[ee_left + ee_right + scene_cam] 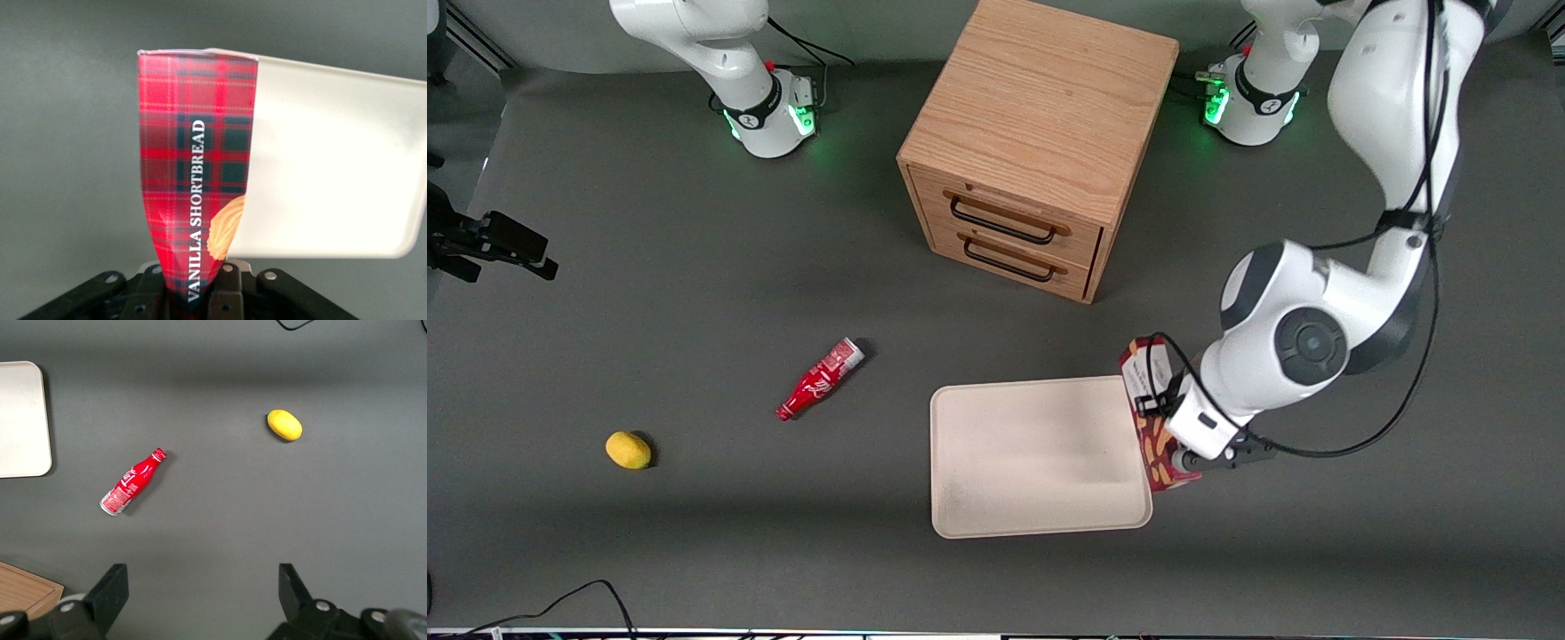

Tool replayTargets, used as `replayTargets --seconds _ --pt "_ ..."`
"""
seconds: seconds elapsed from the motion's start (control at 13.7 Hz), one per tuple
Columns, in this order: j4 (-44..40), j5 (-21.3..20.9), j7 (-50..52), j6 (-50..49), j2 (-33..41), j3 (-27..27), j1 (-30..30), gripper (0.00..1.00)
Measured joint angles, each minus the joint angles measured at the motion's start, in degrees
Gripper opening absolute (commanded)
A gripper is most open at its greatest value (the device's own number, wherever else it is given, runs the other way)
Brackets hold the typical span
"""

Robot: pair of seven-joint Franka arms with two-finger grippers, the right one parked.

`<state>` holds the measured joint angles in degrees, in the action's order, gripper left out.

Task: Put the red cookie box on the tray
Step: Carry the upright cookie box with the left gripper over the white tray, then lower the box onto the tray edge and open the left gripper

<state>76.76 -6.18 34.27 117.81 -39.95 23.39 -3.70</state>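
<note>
Taking the tray [1036, 458] as the landmark and reading the front view from left to right, a yellow lemon [628, 450] lies well off toward the parked arm's end of the table, and a small red bottle [819, 380] lies on its side nearer the tray but still apart from it. A wooden drawer cabinet [1032, 151] stands farther from the front camera than the tray, with bare table between them. At the tray's edge toward the working arm, the red cookie box [1152, 418] is held on its narrow side in the gripper [1199, 462], whose fingers are clamped around the middle of the carton; in the wrist view the box [193, 180] looks creased where it is pinched. The grasp appears done, but the placing is not: the box is only at the rim, overlapping it slightly, and whether it touches the tray cannot be told. What remains is to carry it inward over the low rim and release it. The tray's whole floor is bare, leaving ample room.
</note>
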Motion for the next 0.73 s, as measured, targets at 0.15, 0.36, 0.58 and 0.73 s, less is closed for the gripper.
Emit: replayTargets --seconds 0.15,0.36,0.58,0.73 --pt "-0.02 -2.80 0.98 3.96 -3.36 0.14 -0.45 0.00" --pt "0.05 -7.34 3.89 6.76 -6.26 0.33 -1.95 0.00" --pt "0.95 -9.92 4.20 9.19 -7.59 0.34 -2.56 0.00" --pt "1.50 -11.25 4.59 10.51 -8.07 0.38 -2.71 0.00"
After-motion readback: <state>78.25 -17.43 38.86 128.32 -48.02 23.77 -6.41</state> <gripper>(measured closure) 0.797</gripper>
